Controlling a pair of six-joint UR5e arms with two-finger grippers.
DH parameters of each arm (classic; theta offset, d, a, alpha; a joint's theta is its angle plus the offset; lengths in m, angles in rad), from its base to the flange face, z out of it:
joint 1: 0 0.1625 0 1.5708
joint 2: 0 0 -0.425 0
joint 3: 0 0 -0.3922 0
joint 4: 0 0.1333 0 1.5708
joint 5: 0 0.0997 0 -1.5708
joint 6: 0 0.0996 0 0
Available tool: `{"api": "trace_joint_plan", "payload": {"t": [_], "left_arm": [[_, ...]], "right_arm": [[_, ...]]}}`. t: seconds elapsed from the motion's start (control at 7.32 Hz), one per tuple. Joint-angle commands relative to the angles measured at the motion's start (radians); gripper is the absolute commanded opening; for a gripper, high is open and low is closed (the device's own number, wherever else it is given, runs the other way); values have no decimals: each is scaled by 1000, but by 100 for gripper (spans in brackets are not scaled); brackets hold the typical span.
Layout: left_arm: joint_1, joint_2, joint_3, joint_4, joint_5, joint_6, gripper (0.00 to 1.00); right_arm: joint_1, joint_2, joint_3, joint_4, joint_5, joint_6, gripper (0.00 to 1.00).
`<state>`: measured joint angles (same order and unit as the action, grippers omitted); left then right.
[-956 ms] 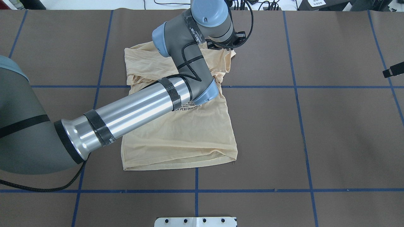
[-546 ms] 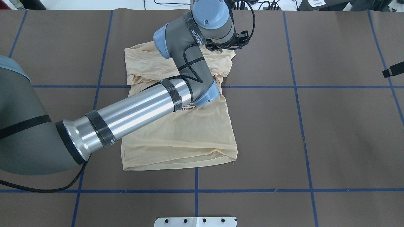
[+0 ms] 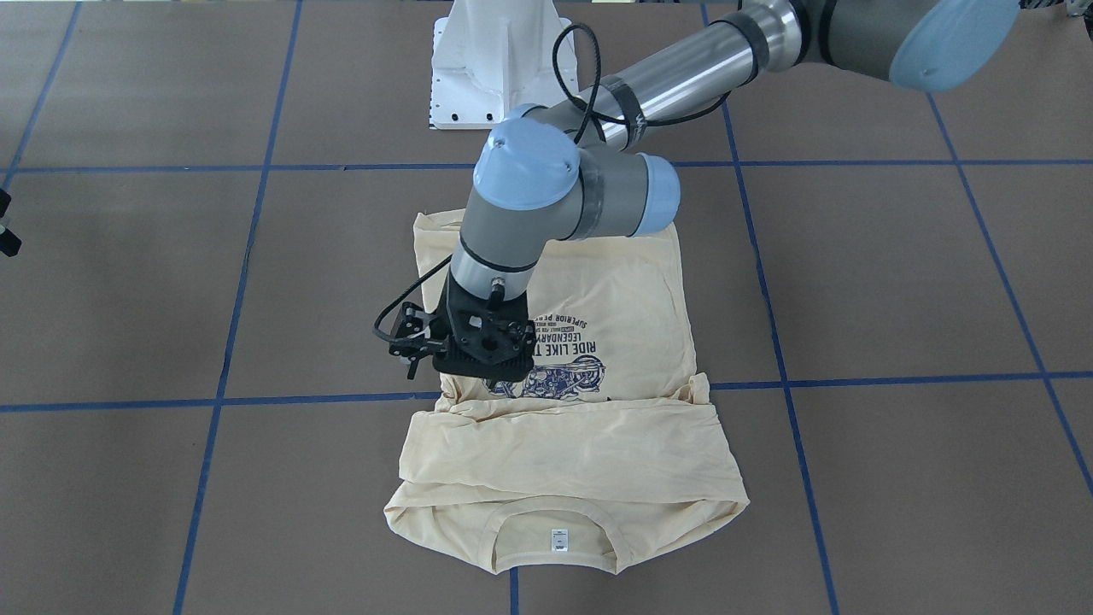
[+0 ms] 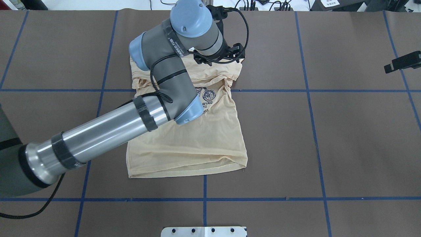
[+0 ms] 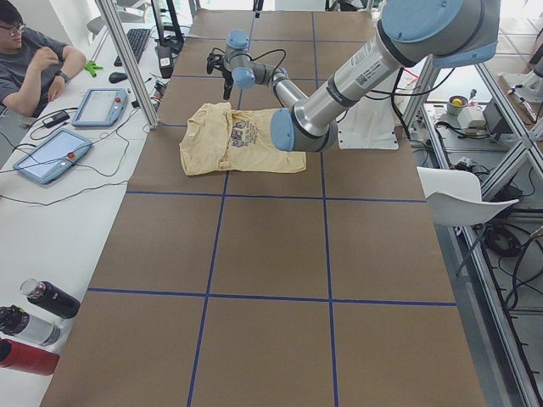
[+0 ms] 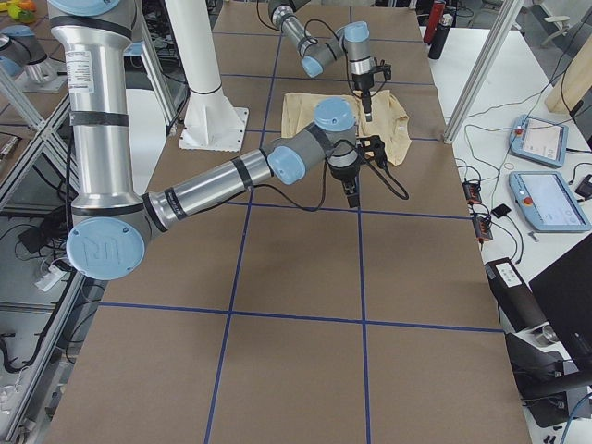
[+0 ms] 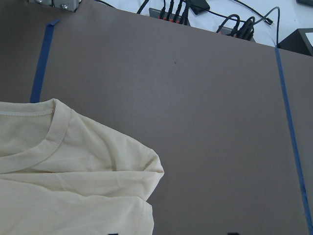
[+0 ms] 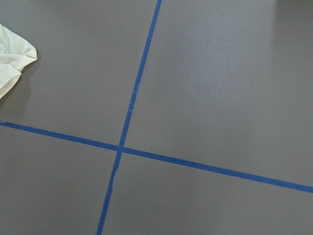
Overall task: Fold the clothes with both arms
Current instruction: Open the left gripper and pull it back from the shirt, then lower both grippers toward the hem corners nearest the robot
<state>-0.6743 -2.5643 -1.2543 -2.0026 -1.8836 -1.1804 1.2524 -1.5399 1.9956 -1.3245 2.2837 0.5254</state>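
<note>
The pale cream-yellow shirt [image 3: 598, 444] lies flat on the brown table with its sleeves folded across the chest. The navy print [image 4: 207, 95] faces up, and the collar with its white label [image 3: 557, 539] points away from the robot. My left gripper [image 3: 485, 367] hangs above the shirt's chest near its shoulder. In the left wrist view only two dark fingertips show, apart at the bottom edge, over the folded sleeve and the bare table, with nothing between them. My right gripper [image 4: 403, 62] stands off the shirt at the table's right side. Its jaws are wide open.
The white pedestal base [image 3: 495, 60] stands at the robot's edge of the table. Blue tape lines [image 8: 132, 98] grid the brown cover. A person sits at a side table with tablets [image 5: 42, 157]. Cables [image 7: 234, 27] lie beyond the far edge.
My left wrist has swung left and lifted away from the shirt's far right shoulder, uncovering more of the print. The right gripper's visible part has shifted slightly up and left.
</note>
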Motion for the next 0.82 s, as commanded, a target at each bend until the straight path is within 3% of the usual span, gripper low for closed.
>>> {"api": "trace_joint_plan", "payload": {"t": [0.0,0.14,0.41,0.68], "left_arm": [[-5,343,-436,90,-6,118,100],[-8,446,-552,103,-6,134,100],[-4,620,-716,103,3,137,100],[10,746,-779,96,58,133,100]], "right_arm": [[-92,-6,43,82,-50,213,100],[-164,-12,90,82,-97,310,100],[-409,-16,170,82,-343,544,100],[-635,-19,210,76,-569,715,100]]}}
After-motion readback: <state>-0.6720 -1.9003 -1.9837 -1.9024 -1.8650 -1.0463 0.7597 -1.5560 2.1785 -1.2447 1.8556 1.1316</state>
